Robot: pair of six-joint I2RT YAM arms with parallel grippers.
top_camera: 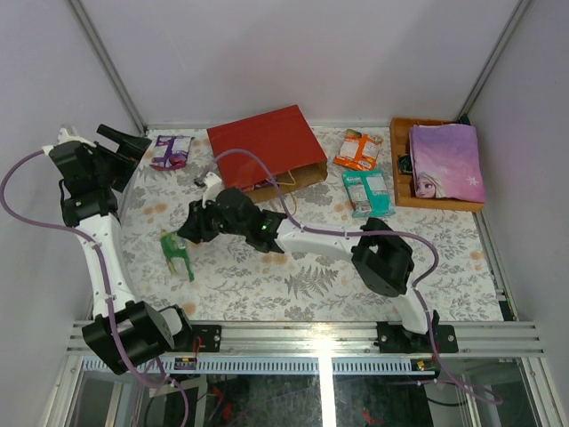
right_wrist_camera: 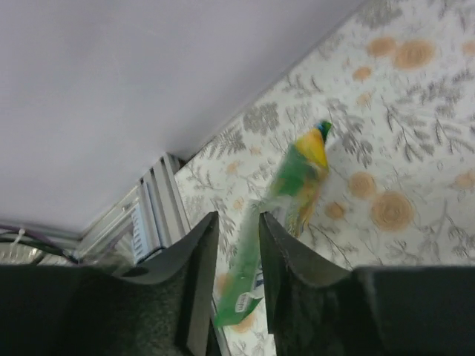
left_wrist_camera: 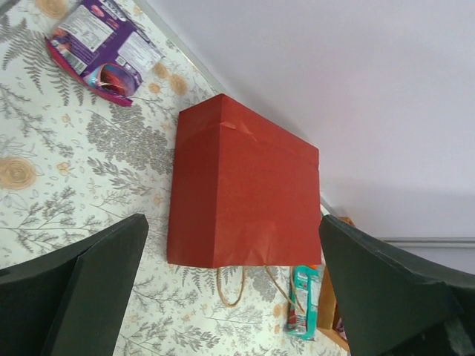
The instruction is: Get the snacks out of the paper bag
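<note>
The red paper bag lies flat at the back of the table, its tan cord handles toward the arms. A purple packet lies left of it. An orange packet and a teal packet lie to its right. My right gripper hangs well above the left part of the table, jaws parted. A green packet shows blurred in the gap and just below it. My left gripper is wide open at the far left, holding nothing.
An orange wooden tray at the back right holds a flat purple item with a cartoon princess. A metal rail runs along the table's near edge. White walls close in the back and sides.
</note>
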